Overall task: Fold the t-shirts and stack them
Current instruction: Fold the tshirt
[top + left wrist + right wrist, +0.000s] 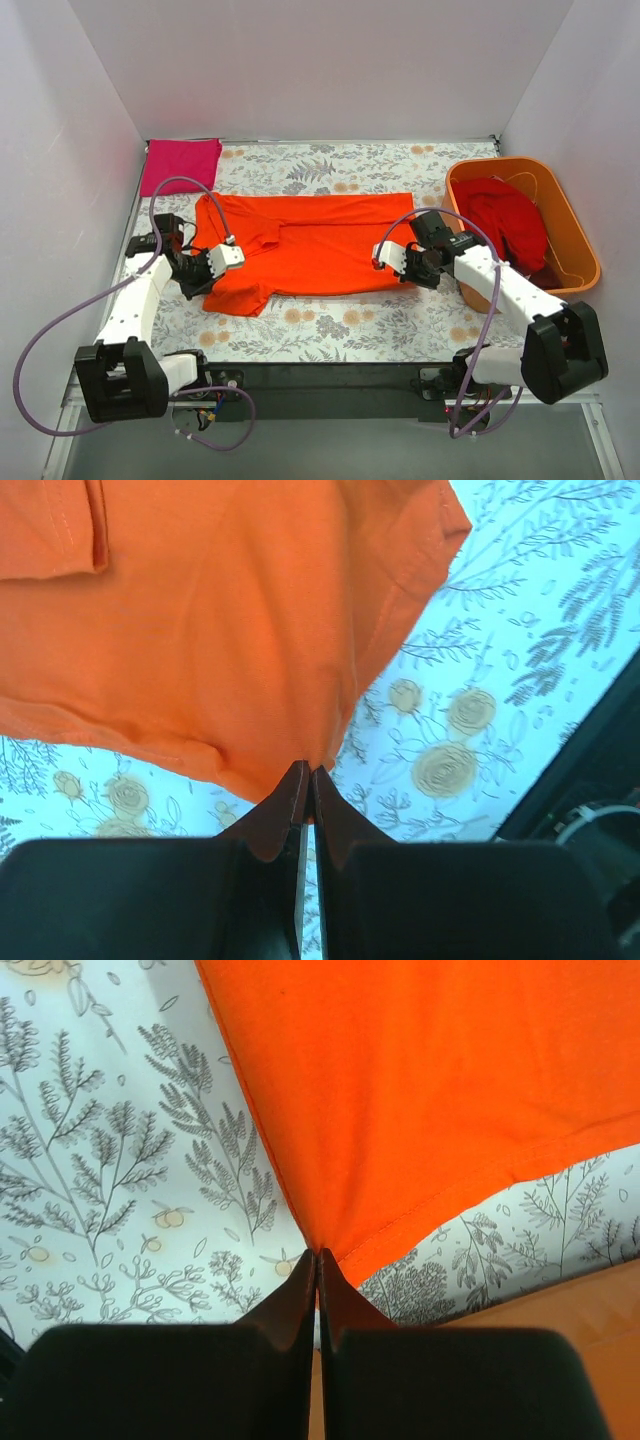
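**Pinching the orange t-shirt at two near points**

From above: shows the orange t-shirt (310, 245) spread across the middle of the floral table cover (340, 325), sleeves to the left and straight hem to the right. Finds the left gripper (207, 278) at the near-left edge of the shirt, beside the near sleeve, and the right gripper (407, 277) at the near-right corner. Places the magenta t-shirt (180, 165) folded flat at the far-left corner of the table, almost touching the orange one. Places the red t-shirt (508, 225) bunched inside the orange tub (590, 262) at the right edge of the table.

From the left wrist: looks along the left gripper (308, 775), fingers pressed together, clamped on a small peak of the orange t-shirt (220, 630). Shows creases running up from the pinch, a sleeve pointing to the upper right, and a folded-over layer with a stitched seam at the upper left. Reveals flowered cover (450, 760) to the right and below the cloth.

From the right wrist: looks along the right gripper (317, 1258), likewise clenched, gripping the very corner of the orange t-shirt (450, 1080). Shows the stitched hem rising to the right from that pinch and the cloth pulled taut above it. Leaves leafy cover (120, 1160) bare on the left.
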`<state>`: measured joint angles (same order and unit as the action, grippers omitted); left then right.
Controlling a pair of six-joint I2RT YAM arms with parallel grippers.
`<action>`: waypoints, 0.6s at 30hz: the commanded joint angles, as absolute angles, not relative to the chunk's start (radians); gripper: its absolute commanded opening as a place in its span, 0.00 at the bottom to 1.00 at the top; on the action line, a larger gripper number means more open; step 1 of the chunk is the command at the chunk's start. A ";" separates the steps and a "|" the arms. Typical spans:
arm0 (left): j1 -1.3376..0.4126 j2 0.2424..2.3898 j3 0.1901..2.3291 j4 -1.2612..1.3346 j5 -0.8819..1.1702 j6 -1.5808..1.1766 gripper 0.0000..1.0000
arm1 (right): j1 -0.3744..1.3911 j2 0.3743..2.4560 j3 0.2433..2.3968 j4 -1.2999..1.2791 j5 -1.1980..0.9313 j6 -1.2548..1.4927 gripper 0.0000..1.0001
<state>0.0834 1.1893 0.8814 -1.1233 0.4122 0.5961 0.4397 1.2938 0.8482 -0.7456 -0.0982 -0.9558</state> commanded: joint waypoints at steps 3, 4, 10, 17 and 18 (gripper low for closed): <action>0.118 1.161 0.925 -1.247 0.452 0.604 0.00 | 0.436 1.216 0.828 -0.844 -0.137 -0.979 0.01; 0.127 1.172 0.945 -1.241 0.460 0.598 0.00 | 0.433 1.216 0.833 -0.847 -0.138 -0.983 0.01; 0.130 1.359 1.166 -1.201 0.521 0.526 0.00 | 0.384 1.314 0.945 -0.854 -0.169 -1.011 0.01; 0.130 1.572 1.380 -1.187 0.537 0.483 0.00 | 0.321 1.460 1.104 -0.890 -0.184 -1.094 0.01; 0.132 1.589 1.397 -1.181 0.532 0.477 0.00 | 0.318 1.476 1.120 -0.896 -0.183 -1.112 0.01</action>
<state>0.1238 1.5543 1.3407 -1.1927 0.5068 0.5030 0.3302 1.4406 1.0504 -0.8436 -0.1635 -1.0195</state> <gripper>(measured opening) 0.012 0.020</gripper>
